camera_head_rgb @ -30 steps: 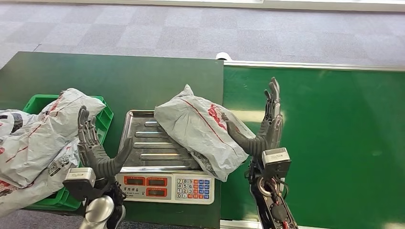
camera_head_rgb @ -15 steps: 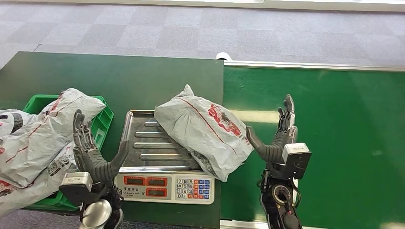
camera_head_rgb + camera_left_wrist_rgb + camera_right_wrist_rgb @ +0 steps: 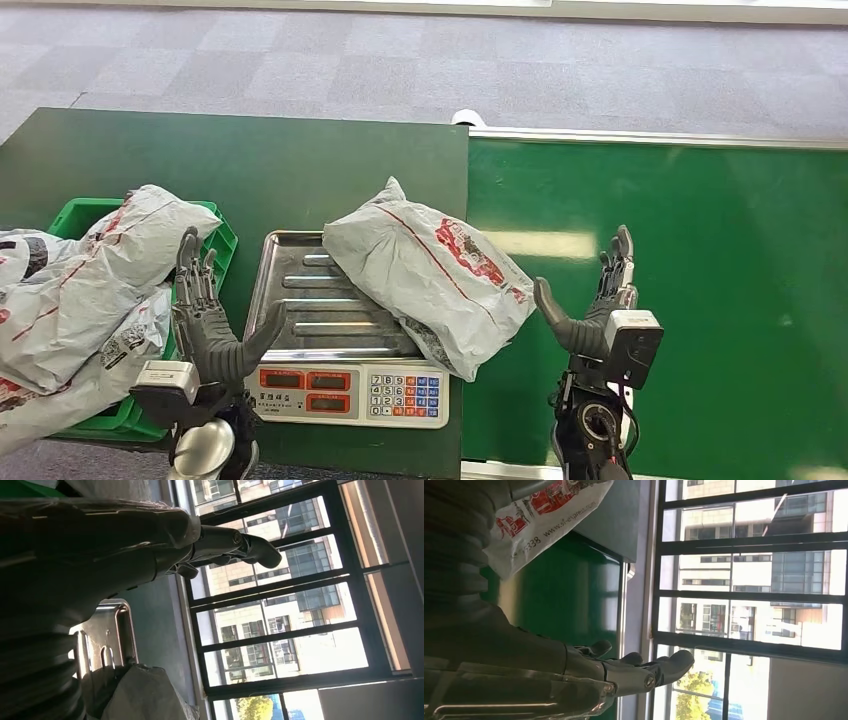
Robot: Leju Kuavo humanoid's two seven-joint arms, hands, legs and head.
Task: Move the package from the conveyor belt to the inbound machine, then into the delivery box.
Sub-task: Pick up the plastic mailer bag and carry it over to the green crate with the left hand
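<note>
Package (image 3: 425, 275) rests across scale (image 3: 335, 330) for weighing, overhanging its belt-side edge. Left robot hand (image 3: 215, 320) and right robot hand (image 3: 600, 305) spread, empty, flanking it.

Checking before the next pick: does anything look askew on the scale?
Yes. The grey package lies diagonally on the scale's steel tray, its right end hanging past the tray edge over the keypad and toward the conveyor belt. Neither hand touches it.

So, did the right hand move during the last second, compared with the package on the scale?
Yes. The right hand drew away from the package on the scale, toward the robot's right and back over the conveyor belt, and holds nothing.
</note>
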